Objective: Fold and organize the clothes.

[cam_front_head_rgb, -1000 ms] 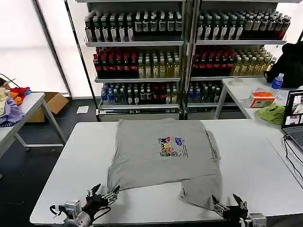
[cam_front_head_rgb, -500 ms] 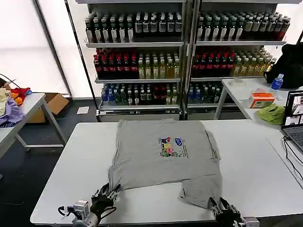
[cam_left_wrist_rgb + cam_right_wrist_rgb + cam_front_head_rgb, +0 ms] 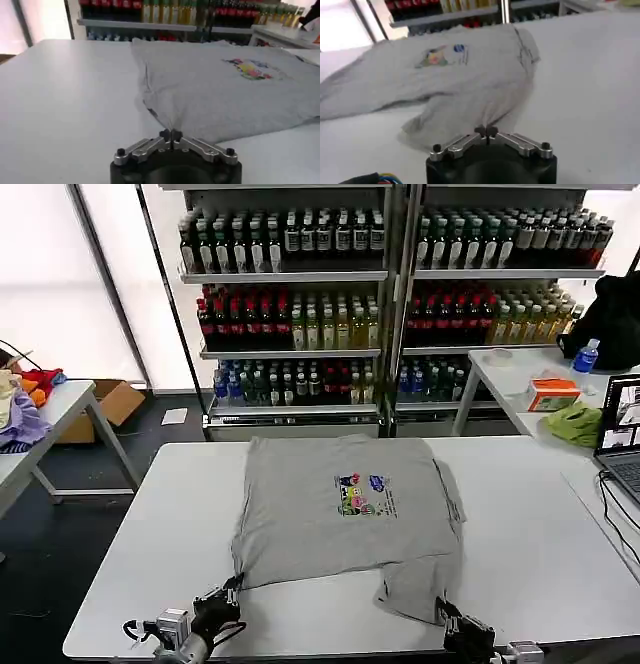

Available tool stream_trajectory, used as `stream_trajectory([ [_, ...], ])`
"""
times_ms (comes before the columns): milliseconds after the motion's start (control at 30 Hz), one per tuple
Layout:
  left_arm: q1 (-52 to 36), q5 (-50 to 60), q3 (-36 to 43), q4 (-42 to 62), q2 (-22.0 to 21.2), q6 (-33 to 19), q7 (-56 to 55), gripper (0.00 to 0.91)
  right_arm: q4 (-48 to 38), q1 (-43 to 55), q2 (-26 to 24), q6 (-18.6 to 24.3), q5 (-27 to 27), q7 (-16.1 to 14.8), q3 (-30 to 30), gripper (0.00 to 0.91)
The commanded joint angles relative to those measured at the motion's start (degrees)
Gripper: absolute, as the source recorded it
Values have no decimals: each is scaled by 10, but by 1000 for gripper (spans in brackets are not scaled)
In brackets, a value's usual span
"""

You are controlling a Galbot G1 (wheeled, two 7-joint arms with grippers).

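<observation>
A light grey short-sleeved shirt (image 3: 345,514) of soft, matte knit lies spread flat, chest side up, in the middle of a smooth white table (image 3: 150,544), with a small multicoloured print (image 3: 362,494) near its centre. Its far edge lies straight toward 12 o'clock, while the near hem is uneven: the 5 o'clock corner hangs lower in a rumpled, tapering flap, and the 7 o'clock corner comes to a short drawn-out point. The left gripper (image 3: 226,602) sits at the table's near edge at about 7 o'clock from the print; in the left wrist view its two metal fingers (image 3: 150,145) meet tip to tip, pinched on that pointed corner of the shirt, whose cloth rises from the tips in a creased fold. The right gripper (image 3: 447,617) sits at about 5 o'clock from the print, at the lower flap; in the right wrist view its fingers (image 3: 516,140) are likewise pressed together, with the wrinkled hem of the flap caught right at their tips. Each gripper body is black and rounded, with pale metal linkage arms. Behind the table, toward 12 o'clock, stand metal shelves (image 3: 385,274) packed with rows of bottles.
</observation>
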Motion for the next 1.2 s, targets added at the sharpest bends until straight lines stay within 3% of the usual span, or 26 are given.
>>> stream_trajectory([
  [33, 8, 7, -8, -31, 1, -5, -2, 20, 49, -53, -18, 15, -7, -6, 14, 0],
  [167, 35, 17, -20, -80, 4, 2, -4, 10, 90, -119, -47, 12, -3, -11, 31, 0],
  [367, 84, 24, -54, -127, 18, 14, -3, 20, 130, -214, -42, 26, -4, -19, 47, 0],
  [533, 142, 21, -94, -177, 35, 33, 20, 10, 138, -252, -42, 82, -10, -48, 56, 0],
  [667, 162, 13, -117, -202, 53, 45, 25, 10, 127, -201, -41, 100, 1, -48, 56, 0],
  [767, 150, -12, -138, -198, 65, 45, 28, 10, 100, -107, -39, 106, 27, -28, 42, 0],
  [900, 73, -67, -141, -153, 78, 46, 38, 10, 48, 29, -28, 110, 43, -5, 25, 0],
  [967, 49, -90, -136, -132, 76, 46, 39, 10, 14, 83, -11, 115, 14, 1, 10, 0],
  [1100, -10, -163, -128, -82, 52, 46, 35, 10, -22, 137, -8, 116, 8, 6, -8, 0],
  [1200, -59, -163, -118, -46, 39, 46, 36, 10, -49, 185, -12, 99, 2, 32, -29, 0],
])
